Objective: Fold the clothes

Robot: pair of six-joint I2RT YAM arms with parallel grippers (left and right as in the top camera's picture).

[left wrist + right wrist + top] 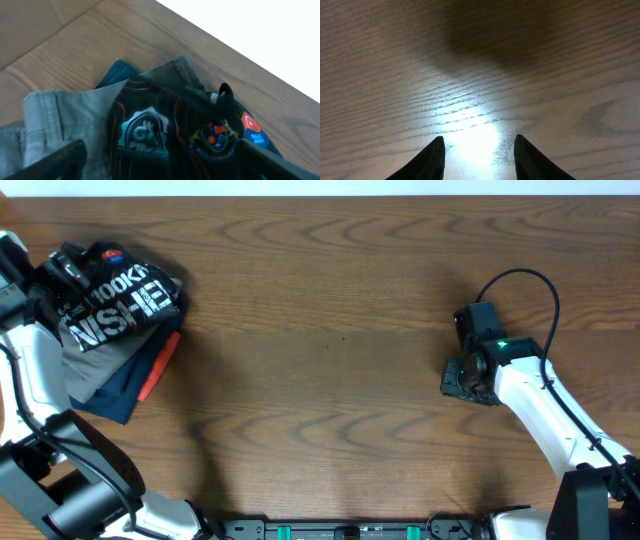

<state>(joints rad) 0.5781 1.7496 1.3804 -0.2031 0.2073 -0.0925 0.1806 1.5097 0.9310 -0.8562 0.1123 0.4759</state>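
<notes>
Black jersey [120, 298] lies upper left on a garment pile [112, 388], directly under the left gripper [161, 147], jaws apart; the right gripper [479, 150], jaws apart and empty, is far across the bench [330, 330].

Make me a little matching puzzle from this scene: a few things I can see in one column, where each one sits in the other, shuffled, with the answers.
Things:
1. black jersey
2. navy garment
3. orange-red garment
4. right claw

Places:
A. over bare table, nothing between its fingers
B. lying on top of the other clothes
C. thin strip showing beside the navy garment
D. sticking out from under the grey garment

Pairs: 1-B, 2-D, 3-C, 4-A.
</notes>
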